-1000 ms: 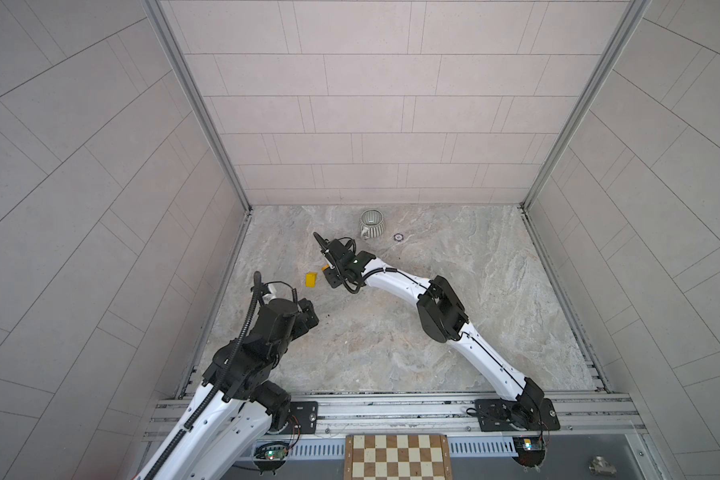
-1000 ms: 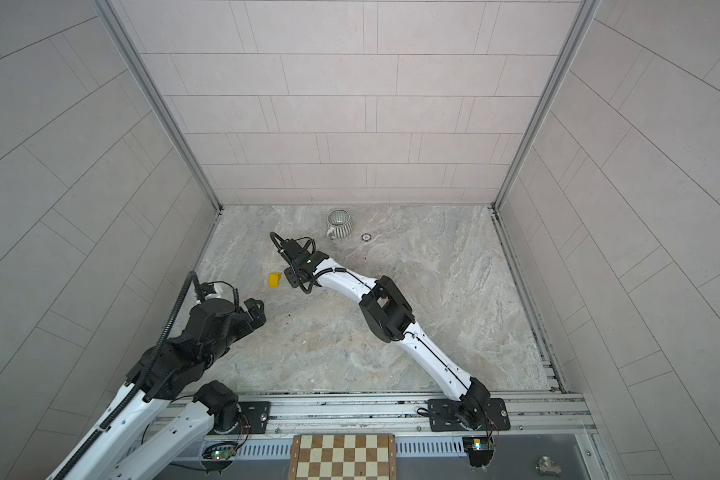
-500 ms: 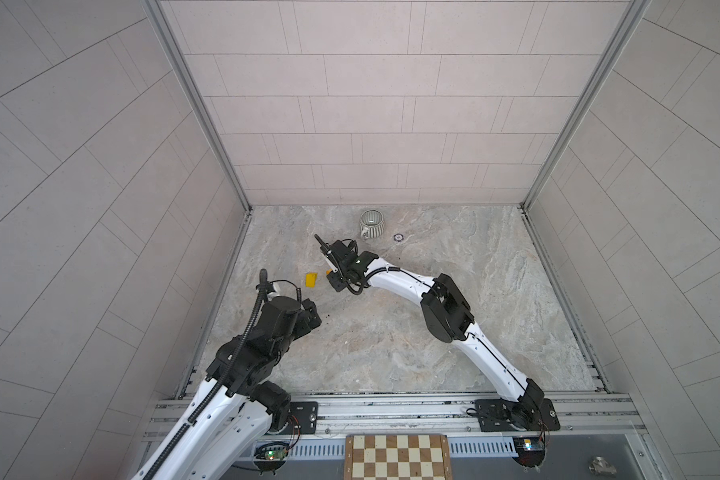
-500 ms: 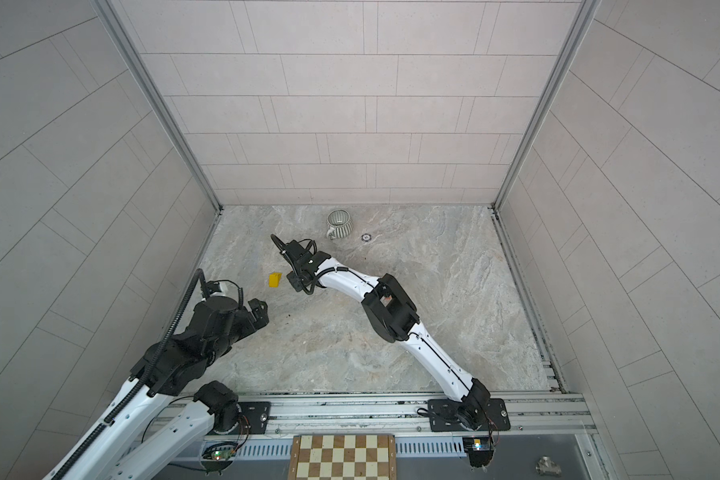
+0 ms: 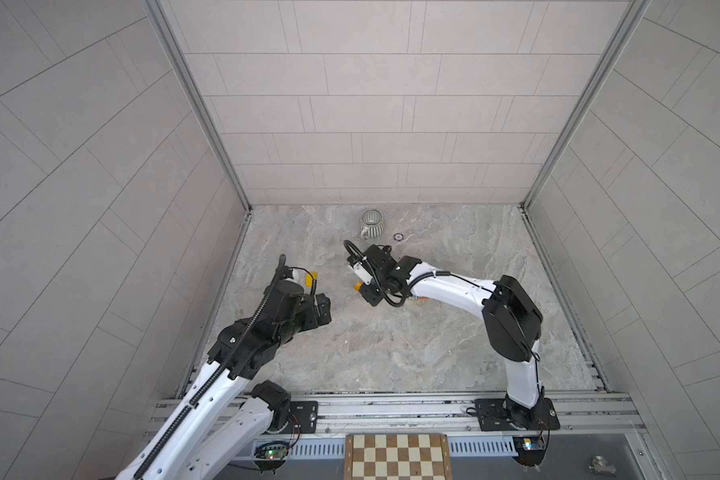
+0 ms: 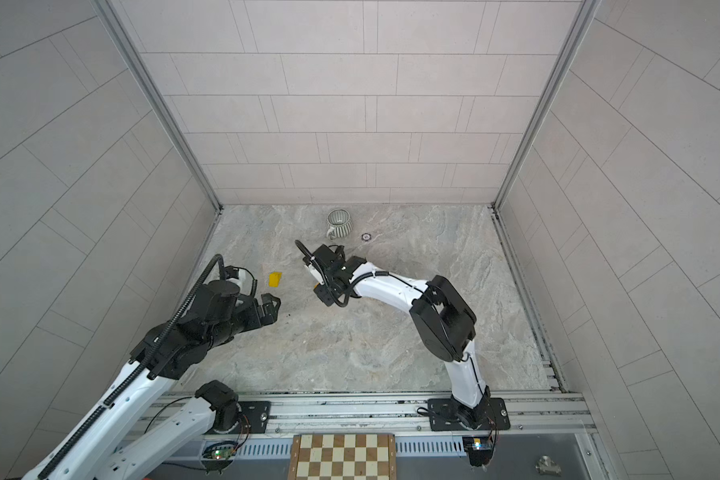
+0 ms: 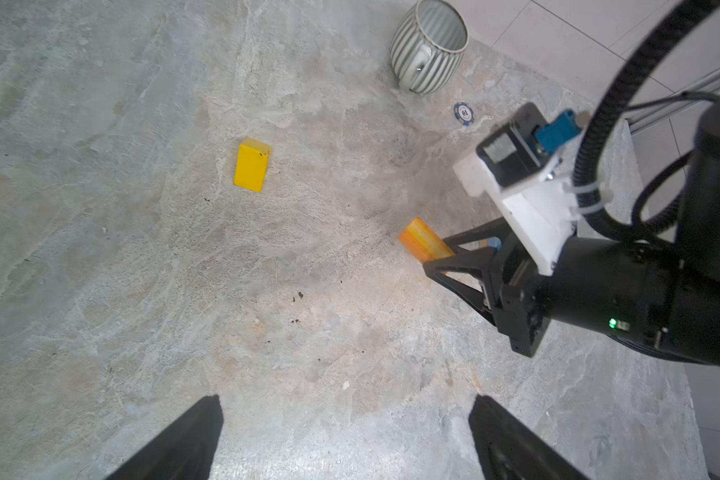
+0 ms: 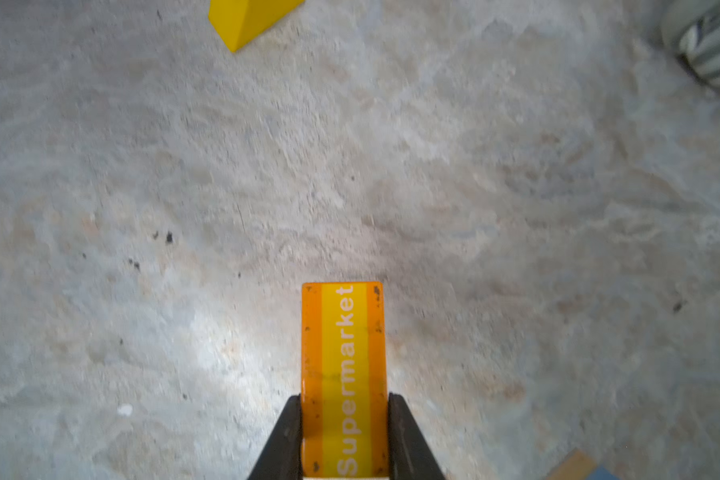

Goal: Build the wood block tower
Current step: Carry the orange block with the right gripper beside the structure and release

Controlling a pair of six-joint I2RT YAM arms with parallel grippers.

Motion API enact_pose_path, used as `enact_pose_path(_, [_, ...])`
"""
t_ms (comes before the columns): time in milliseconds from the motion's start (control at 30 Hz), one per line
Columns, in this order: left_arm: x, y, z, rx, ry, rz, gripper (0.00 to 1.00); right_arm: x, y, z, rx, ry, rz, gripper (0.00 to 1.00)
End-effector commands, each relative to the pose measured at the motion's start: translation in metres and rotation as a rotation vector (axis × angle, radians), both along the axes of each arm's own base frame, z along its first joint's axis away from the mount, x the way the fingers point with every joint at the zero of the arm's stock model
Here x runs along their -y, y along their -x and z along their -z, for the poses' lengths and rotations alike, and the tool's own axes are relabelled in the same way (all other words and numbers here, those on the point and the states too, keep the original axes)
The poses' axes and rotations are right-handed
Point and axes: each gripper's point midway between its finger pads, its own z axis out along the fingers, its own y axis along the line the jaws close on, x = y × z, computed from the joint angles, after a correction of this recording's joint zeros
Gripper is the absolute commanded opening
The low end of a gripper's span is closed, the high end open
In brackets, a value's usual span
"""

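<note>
Change: Right arm has drawn back a little toward the lower right in both top views, and its jaws have narrowed onto the orange block; the yellow block lies where it did.
Right arm: rises from the rail at lower right, bends sharply at the elbow right of centre, then stretches its white forearm leftward to mid-frame.
Right gripper: clamped, 2 black fingers pressing the long sides of the orange block.
Orange block: printed "Supermarket", jutting forward out of the jaws; in a top view it shows just left of centre. Whether it touches the floor cannot be told.
Left arm: reaches up from the lower left corner, wrist angled toward centre.
Left gripper: spread wide, grasping nothing, bare floor between its fingers.
Yellow block: lying alone on the floor, left of the orange block and apart from both grippers.
Other blocks: tan and blue corners at the lower right edge of the right wrist view.
Ribbed cup: upright near the back wall.
</note>
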Motion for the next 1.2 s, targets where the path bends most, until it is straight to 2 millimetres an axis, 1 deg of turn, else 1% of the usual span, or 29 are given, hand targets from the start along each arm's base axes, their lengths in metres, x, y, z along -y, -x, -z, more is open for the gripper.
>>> enact_pose_path(0, [0.003, 0.005, -0.008, -0.006, -0.010, 0.054, 1.00, 0.014, 0.015, -0.005, 0.020, -0.005, -0.047, 0.07])
enact_pose_path(133, [0.007, 0.005, -0.011, -0.017, -0.015, 0.086, 1.00, 0.035, 0.034, -0.001, 0.012, 0.007, -0.057, 0.06])
enact_pose_path(267, [0.008, 0.003, -0.008, -0.048, -0.043, 0.093, 1.00, 0.052, 0.043, 0.008, 0.009, 0.040, -0.035, 0.08])
enact_pose_path(367, [0.014, 0.000, -0.003, -0.085, -0.050, 0.118, 1.00, 0.056, 0.048, 0.012, 0.001, 0.037, -0.032, 0.08])
enact_pose_path(700, [0.021, -0.007, 0.000, -0.134, -0.099, 0.170, 1.00, 0.071, 0.056, 0.036, -0.013, 0.071, -0.006, 0.10])
enact_pose_path(733, [0.022, -0.008, 0.000, -0.140, -0.099, 0.177, 1.00, 0.072, 0.057, 0.039, -0.016, 0.072, -0.003, 0.12])
enact_pose_path(800, [0.024, -0.010, 0.000, -0.146, -0.104, 0.189, 1.00, 0.074, 0.058, 0.042, -0.017, 0.074, 0.002, 0.18])
enact_pose_path(900, [0.028, -0.013, -0.003, -0.149, -0.110, 0.208, 1.00, 0.078, 0.059, 0.044, -0.013, 0.084, 0.012, 0.32])
enact_pose_path(1067, [0.036, -0.020, -0.003, -0.187, -0.139, 0.264, 1.00, 0.078, 0.058, 0.031, 0.011, 0.056, 0.019, 0.45])
enact_pose_path(1133, [0.039, -0.025, -0.008, -0.176, -0.146, 0.279, 1.00, 0.078, 0.058, 0.022, 0.026, 0.038, 0.022, 0.49])
enact_pose_path(1167, [0.042, -0.029, -0.015, -0.157, -0.141, 0.285, 1.00, 0.078, 0.058, 0.018, 0.034, 0.030, 0.025, 0.50])
